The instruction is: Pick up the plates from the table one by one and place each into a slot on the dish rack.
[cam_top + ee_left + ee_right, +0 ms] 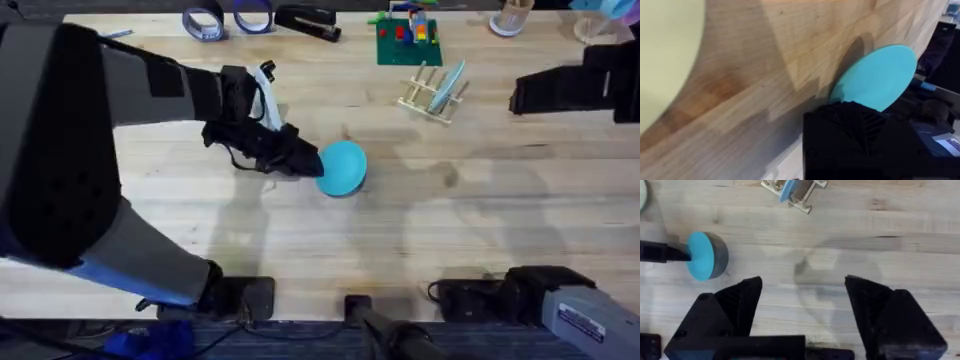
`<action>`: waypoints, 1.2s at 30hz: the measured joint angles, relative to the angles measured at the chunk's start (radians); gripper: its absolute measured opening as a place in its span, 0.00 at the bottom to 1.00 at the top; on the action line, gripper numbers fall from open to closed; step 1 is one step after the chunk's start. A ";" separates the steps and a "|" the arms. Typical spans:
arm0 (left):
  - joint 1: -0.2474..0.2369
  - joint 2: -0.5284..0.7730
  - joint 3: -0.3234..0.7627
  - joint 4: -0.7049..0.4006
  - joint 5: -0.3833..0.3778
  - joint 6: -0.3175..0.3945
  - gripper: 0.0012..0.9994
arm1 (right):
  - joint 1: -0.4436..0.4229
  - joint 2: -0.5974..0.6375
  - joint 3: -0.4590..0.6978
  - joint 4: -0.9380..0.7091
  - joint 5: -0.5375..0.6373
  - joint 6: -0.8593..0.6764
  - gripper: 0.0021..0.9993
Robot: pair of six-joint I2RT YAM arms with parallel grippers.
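Turquoise plate (343, 167) in left pincer (312, 162)

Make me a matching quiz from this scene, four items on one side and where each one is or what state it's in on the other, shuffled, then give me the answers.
Items
1. turquoise plate
2. light blue plate
3. right gripper
4. pale yellow plate

Places or states
A. standing in a slot of the dish rack
B. open, holding nothing, above bare table
C. held at its edge by the left gripper, mid-table
D. lying flat on the wood, seen by the left wrist camera

Pairs: 1-C, 2-A, 3-B, 4-D
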 joint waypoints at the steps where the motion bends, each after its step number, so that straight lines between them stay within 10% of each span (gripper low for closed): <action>1: 0.000 0.000 0.000 0.002 0.001 -0.005 0.04 | 0.000 0.000 0.000 0.000 0.000 0.000 0.99; 23: 0.000 0.001 0.000 0.002 0.000 -0.023 0.04 | 0.000 0.070 -0.009 -0.009 -0.138 0.137 0.99; 36: 0.000 0.001 0.000 0.003 0.000 -0.027 0.04 | 0.000 0.080 -0.251 0.181 -0.300 0.272 1.00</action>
